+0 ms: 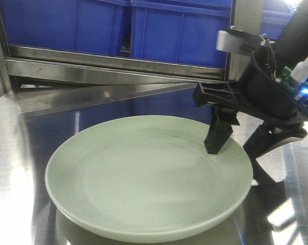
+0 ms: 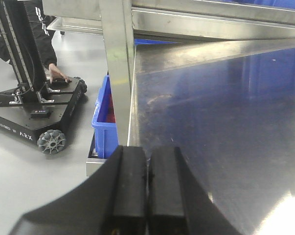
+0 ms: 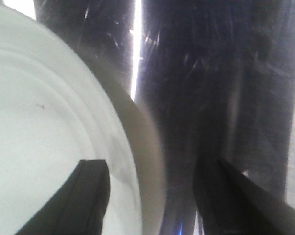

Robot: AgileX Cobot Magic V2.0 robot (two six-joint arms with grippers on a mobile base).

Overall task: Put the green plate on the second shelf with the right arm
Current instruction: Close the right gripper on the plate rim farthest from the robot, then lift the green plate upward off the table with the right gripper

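Shiny steel surface [image 1: 26,132] under blue bins [image 1: 169,30] holds the green plate [image 1: 143,173] lying flat, with the right gripper [image 1: 233,151] open astride its right rim, one finger inside, one outside; a shallow pinch on that sloped rim could let the plate slip.

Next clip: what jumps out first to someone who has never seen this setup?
A large round pale green matte plate fills the middle of the front view, lying on a shiny steel shelf. The black two-fingered right gripper stands open astride its rim, one finger over the plate, one outside. Blue plastic bins line the back.
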